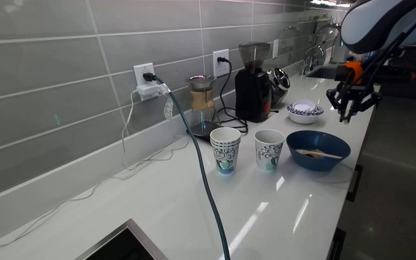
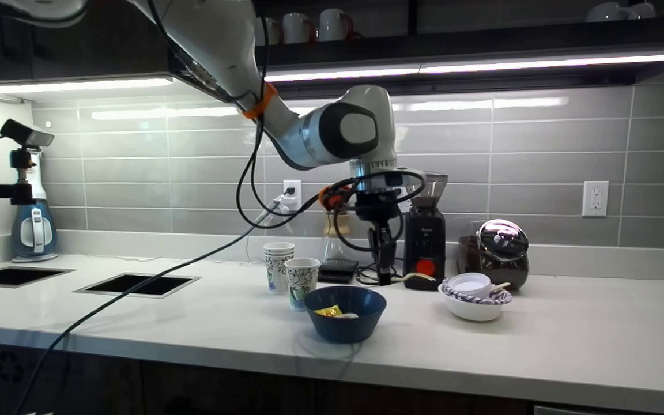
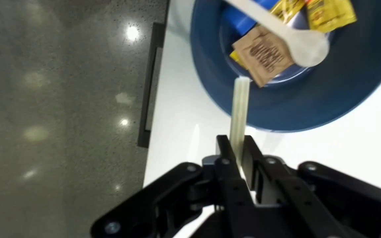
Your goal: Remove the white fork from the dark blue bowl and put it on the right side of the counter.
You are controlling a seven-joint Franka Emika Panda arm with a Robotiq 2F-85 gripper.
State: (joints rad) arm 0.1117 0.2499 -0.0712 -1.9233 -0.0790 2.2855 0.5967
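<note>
My gripper [image 3: 236, 142] is shut on a thin pale utensil, the white fork [image 3: 239, 112], whose handle points out ahead in the wrist view. In an exterior view the fork [image 2: 418, 276] sticks out to the right of the gripper [image 2: 385, 281]. Its tines are not clear. The gripper [image 1: 344, 118] is above the counter [image 1: 265, 224], beside the dark blue bowl [image 1: 318, 139]. The bowl [image 2: 346, 323] stands on the counter [image 2: 585, 334] in both exterior views. In the wrist view the bowl [image 3: 346, 89] is below and ahead of the fingers.
A pale spoon [image 3: 309, 49] and packets [image 3: 263, 56] lie in the bowl. Paper cups [image 1: 226, 155] and a single cup [image 1: 268, 155] stand beside it. A white bowl [image 2: 473, 311] with a patterned dish, a black grinder [image 2: 424, 242] and a glass jar [image 2: 499, 253] are further along.
</note>
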